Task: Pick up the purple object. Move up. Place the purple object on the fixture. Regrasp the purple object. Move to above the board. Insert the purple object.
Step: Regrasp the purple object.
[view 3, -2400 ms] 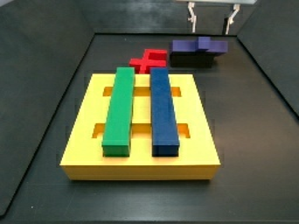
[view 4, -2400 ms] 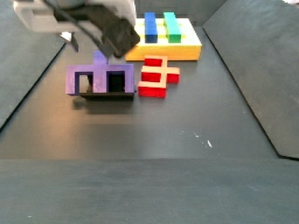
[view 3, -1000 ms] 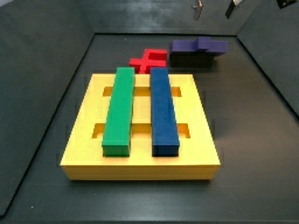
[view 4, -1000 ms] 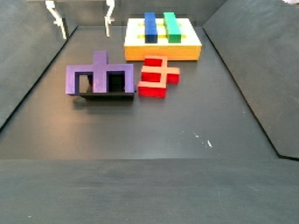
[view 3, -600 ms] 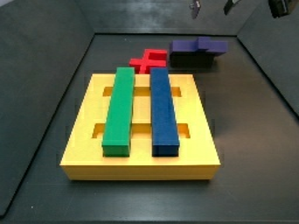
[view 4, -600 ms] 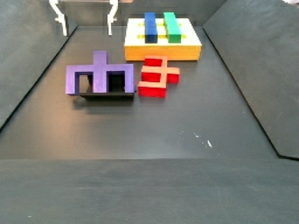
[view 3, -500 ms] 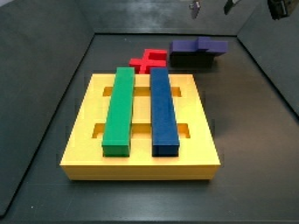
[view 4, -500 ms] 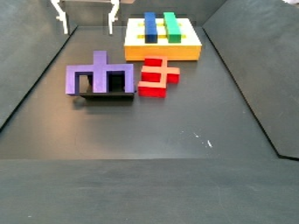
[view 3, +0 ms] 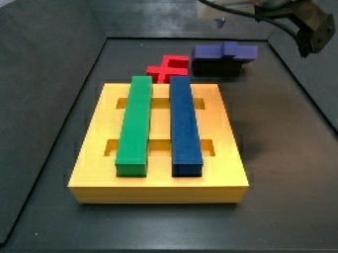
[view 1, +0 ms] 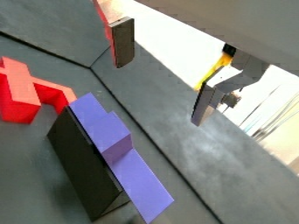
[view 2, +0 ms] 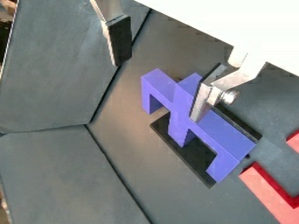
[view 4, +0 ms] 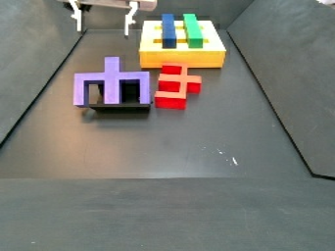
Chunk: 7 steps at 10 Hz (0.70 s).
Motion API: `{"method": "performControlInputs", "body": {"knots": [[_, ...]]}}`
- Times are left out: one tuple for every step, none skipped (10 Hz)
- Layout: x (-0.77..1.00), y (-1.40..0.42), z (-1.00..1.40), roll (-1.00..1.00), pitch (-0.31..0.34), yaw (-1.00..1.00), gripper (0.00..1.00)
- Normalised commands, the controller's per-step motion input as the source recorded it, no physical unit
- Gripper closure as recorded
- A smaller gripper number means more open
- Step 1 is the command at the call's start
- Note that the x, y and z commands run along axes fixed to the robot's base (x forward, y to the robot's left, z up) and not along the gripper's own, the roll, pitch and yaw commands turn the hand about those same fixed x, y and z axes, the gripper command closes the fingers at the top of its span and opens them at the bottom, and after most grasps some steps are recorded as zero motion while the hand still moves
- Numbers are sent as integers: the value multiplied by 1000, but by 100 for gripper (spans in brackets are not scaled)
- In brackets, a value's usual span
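One yellow board (view 4: pixel 183 56) sits far off with two bars in its slots. Nearer us, the purple object (view 4: pixel 114 86) rests on the fixture (view 4: pixel 120 107), long axis running across the floor, stub up, just beside a red cross (view 4: pixel 175 83). We see the gripper (view 4: pixel 104 14) well above it, plates spread and empty, purple object below the fingers (view 2: pixel 208 98). Versus 2.4 s ago, it has lifted clear.

Purple object (view 4: pixel 113 85) sits on the fixture (view 4: pixel 120 106), cross piece (view 4: pixel 177 83) just beside it, board (view 4: pixel 183 51) behind; claw (view 4: pixel 104 12) hangs above, empty.
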Motion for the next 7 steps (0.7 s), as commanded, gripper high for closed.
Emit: {"method": "performControlInputs", "body": {"knots": [[0, -37, 0, 0, 0, 0, 0], [0, -40, -377, 397, 120, -134, 0], [31, -143, -509, 383, 197, -163, 0], [74, -111, -489, 180, 220, -137, 0], [157, -111, -383, 157, 280, -126, 0], [157, -83, -346, 200, 294, -86, 0], [146, -43, -257, 69, 231, 0, 0]]}}
